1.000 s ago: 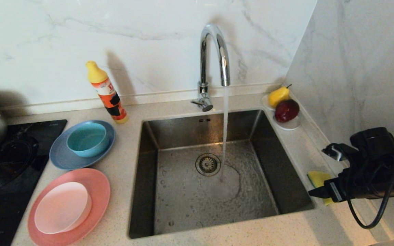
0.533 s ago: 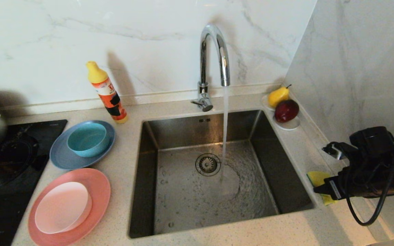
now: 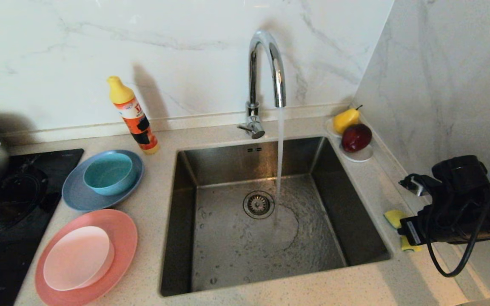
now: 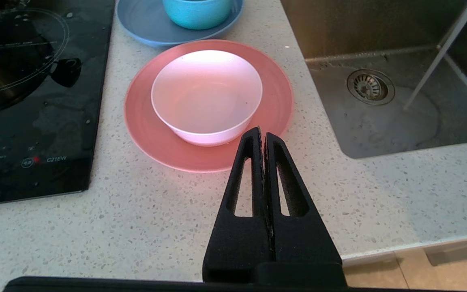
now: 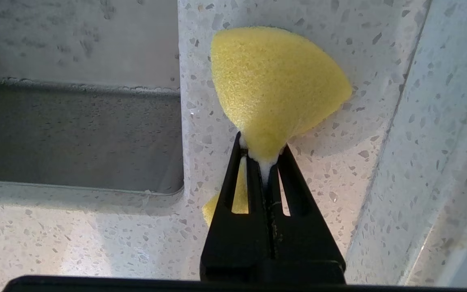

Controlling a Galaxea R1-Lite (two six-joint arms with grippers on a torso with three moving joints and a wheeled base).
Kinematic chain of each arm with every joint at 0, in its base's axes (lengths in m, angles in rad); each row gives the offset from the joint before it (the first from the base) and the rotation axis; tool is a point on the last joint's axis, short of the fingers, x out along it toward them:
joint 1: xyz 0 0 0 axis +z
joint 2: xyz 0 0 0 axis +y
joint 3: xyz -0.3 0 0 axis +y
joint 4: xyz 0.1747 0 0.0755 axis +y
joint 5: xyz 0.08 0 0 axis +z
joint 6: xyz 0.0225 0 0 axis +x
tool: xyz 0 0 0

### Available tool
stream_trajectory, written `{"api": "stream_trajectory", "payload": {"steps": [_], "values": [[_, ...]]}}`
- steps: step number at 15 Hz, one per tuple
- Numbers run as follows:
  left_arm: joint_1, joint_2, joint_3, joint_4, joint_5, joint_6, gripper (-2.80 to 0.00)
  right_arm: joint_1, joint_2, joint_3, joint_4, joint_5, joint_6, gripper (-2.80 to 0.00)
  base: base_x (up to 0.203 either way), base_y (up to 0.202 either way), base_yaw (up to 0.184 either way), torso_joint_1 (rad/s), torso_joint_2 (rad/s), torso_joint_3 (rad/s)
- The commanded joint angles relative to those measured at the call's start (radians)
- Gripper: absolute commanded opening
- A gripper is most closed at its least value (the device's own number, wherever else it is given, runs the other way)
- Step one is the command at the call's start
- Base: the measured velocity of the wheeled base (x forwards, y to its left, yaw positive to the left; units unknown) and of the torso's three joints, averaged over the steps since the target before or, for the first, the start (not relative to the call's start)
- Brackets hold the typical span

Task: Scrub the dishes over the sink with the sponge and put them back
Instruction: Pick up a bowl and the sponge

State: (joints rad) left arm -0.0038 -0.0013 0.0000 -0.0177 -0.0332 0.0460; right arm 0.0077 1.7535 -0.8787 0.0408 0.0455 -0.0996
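Right wrist view: right claw (image 5: 264, 160) is pinching the sponge (image 5: 276, 85) hard at one narrow edge, jaws nearly together, sponge bunching into a fan on the desk (image 5: 95, 239) beside the sink (image 3: 266, 238). Risk: such a thin bite is likely slipping out when lifting or scrubbing, dropping the sponge into the basin. Water (image 3: 280, 161) is running, so splashing is possible. Left claw (image 4: 262, 140) is sitting fully closed and empty, near the salmon-pink plate (image 4: 152, 134) and pale bowl (image 4: 207, 95), dishes untouched.
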Motion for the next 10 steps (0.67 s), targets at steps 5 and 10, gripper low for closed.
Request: {"api": "stream_trajectory", "payload": {"steps": [5, 10], "values": [[0.001, 0.000, 0.018, -0.001, 0.000, 0.000, -2.80, 0.021, -0.057, 0.017, 0.049, 0.000, -0.003, -2.80, 0.000, 0.000, 0.000, 0.000, 0.00, 0.000], [-0.001, 0.000, 0.018, -0.001, 0.000, 0.000, -2.80, 0.090, -0.089, 0.054, 0.071, 0.002, -0.002, -2.80, 0.000, 0.000, 0.000, 0.000, 0.00, 0.000]]}}
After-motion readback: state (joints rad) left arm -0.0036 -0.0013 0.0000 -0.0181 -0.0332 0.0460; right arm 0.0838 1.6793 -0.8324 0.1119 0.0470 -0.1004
